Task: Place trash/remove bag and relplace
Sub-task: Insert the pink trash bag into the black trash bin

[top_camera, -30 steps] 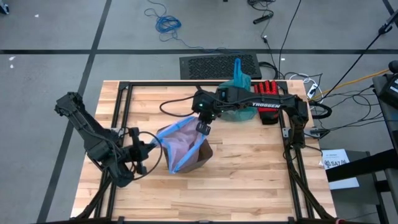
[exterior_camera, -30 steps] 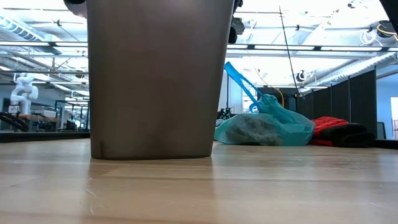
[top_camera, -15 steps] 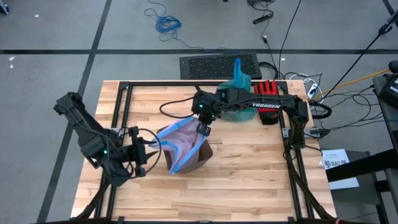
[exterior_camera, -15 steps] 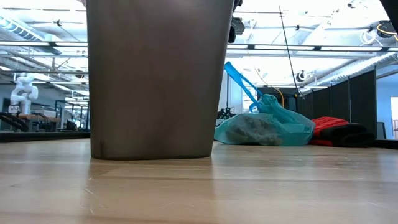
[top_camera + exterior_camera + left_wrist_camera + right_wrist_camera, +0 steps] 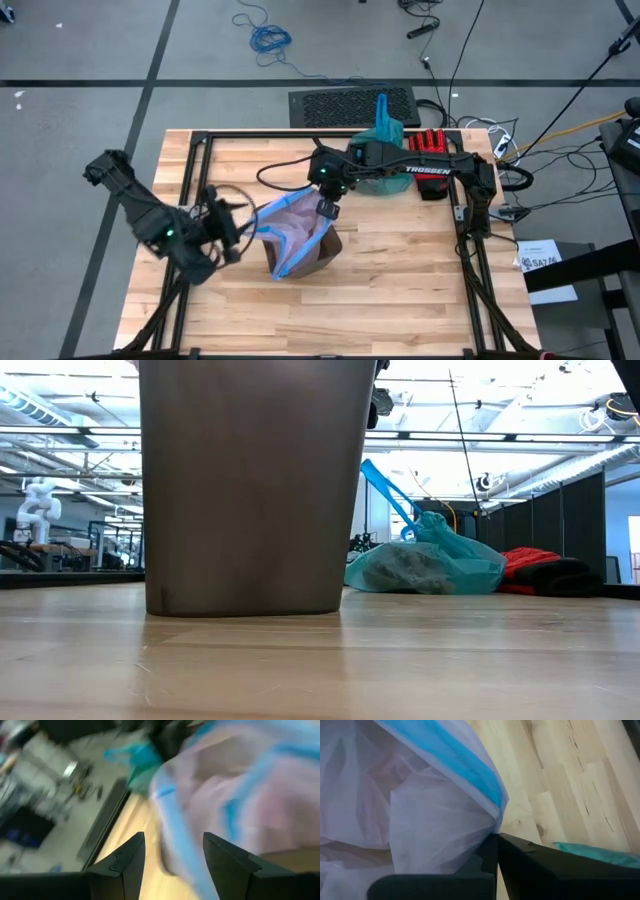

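A pale pink bag with a blue edge [image 5: 292, 228] is spread over the mouth of the brown bin [image 5: 250, 485], which stands mid-table. My right gripper [image 5: 325, 207] is shut on the pink bag's rim at the bin's far right. My left gripper [image 5: 240, 226] hovers open just left of the pink bag; in the left wrist view its gap [image 5: 172, 857] faces the bag [image 5: 235, 795]. The teal bag [image 5: 425, 565] lies on the table behind the bin, brownish trash [image 5: 405, 568] showing through it. My right gripper pinches the pink bag's blue-edged rim [image 5: 492, 817] between its two shut fingers. The fingers slant down from the table's far right side. The film hangs from the fingers into the bin, wrinkled and loosely spread.
A red glove [image 5: 430, 150] lies at the far right beside the teal bag [image 5: 385, 140]. A black frame [image 5: 195, 150] runs along the table's edges. Bare wood stretches along the near edge [image 5: 400, 310].
My left gripper has opened and let go of the pink bag's left rim, then risen and drawn slightly toward the table's far-left. The bag stays spread over the bin. My right gripper has kept its hold.
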You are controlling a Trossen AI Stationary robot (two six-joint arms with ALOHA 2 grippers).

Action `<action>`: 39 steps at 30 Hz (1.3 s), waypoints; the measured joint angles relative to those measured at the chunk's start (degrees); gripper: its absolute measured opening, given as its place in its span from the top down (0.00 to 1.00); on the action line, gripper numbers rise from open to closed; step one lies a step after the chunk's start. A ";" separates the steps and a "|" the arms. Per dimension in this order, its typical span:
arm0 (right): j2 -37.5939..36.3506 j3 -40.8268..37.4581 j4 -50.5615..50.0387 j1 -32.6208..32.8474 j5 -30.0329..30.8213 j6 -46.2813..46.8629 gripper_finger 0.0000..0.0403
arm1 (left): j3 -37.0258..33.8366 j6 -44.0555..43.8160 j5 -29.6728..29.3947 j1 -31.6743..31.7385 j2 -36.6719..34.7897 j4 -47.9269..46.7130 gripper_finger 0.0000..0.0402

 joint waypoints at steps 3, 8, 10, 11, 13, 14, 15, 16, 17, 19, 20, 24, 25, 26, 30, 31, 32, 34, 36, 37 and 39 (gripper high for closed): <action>0.00 0.00 0.07 0.17 0.00 -0.70 1.00 | 0.00 -3.72 2.92 4.18 0.02 -3.12 0.51; -0.02 0.00 0.22 0.16 0.00 -0.83 1.00 | -0.13 -0.26 10.75 8.81 0.08 0.19 0.51; -0.02 0.00 0.24 0.16 -0.02 -1.02 1.00 | -0.15 0.58 12.98 9.94 0.43 0.94 0.51; -0.02 0.00 0.26 0.16 -0.02 -1.04 1.00 | -0.15 0.59 13.80 10.21 0.64 0.89 0.51; -0.02 0.00 0.26 0.16 -0.02 -1.04 1.00 | -0.15 -0.16 14.46 10.49 1.17 0.26 0.52; -0.02 0.00 0.25 0.16 -0.02 -1.04 1.00 | -0.15 -0.86 14.48 10.61 1.52 -0.05 0.53; -0.02 0.00 0.24 0.16 -0.02 -1.04 1.00 | -0.15 -1.37 14.57 10.71 1.87 -0.58 0.55; -0.02 0.00 0.24 0.16 -0.02 -1.04 1.00 | -0.15 -2.25 14.59 10.76 2.25 -1.58 0.58; -0.02 0.00 0.20 0.16 -0.02 -1.04 1.00 | -0.17 -3.16 14.58 10.79 2.66 -2.76 0.62; -0.02 0.00 0.15 0.16 -0.02 -1.05 1.00 | -0.20 -5.36 14.55 10.79 3.29 -4.94 0.73; -0.02 0.00 0.15 0.16 -0.02 -1.15 1.00 | -0.20 -6.37 14.46 10.77 3.45 -6.24 0.79; -0.04 0.00 0.07 0.18 -0.02 -1.28 1.00 | -0.36 -10.13 12.38 10.75 3.78 -8.93 0.97; -0.04 0.00 0.03 0.16 -0.02 -1.28 1.00 | -0.65 -10.92 11.45 10.75 3.78 -8.93 0.98; -0.04 0.00 0.00 0.18 -0.02 -1.28 1.00 | -1.11 -11.62 10.55 10.77 3.78 -8.95 0.98; -0.05 0.00 -0.03 0.35 -0.02 -1.45 1.00 | -3.62 -16.36 9.24 11.57 3.56 -9.96 0.99; -0.06 0.00 -0.09 0.45 -0.02 -1.57 1.00 | -4.14 -17.52 9.01 11.94 3.54 -10.57 1.00; -0.06 0.00 -0.19 0.53 -0.01 -1.74 1.00 | -4.60 -18.39 8.64 12.19 3.54 -10.70 1.00; -0.06 0.00 -0.27 0.55 0.00 -2.06 1.00 | -5.19 -19.15 7.64 12.74 3.54 -10.56 1.00; -0.06 0.00 -0.35 0.55 0.00 -2.09 1.00 | -5.55 -20.15 6.91 13.33 3.36 -10.43 1.00; -0.06 0.00 -0.40 0.55 0.00 -2.10 1.00 | -5.81 -20.53 6.75 13.59 3.24 -10.44 1.00; -0.06 0.00 -0.46 0.55 0.13 -2.49 1.00 | -6.41 -20.60 6.70 14.33 3.13 -10.13 1.00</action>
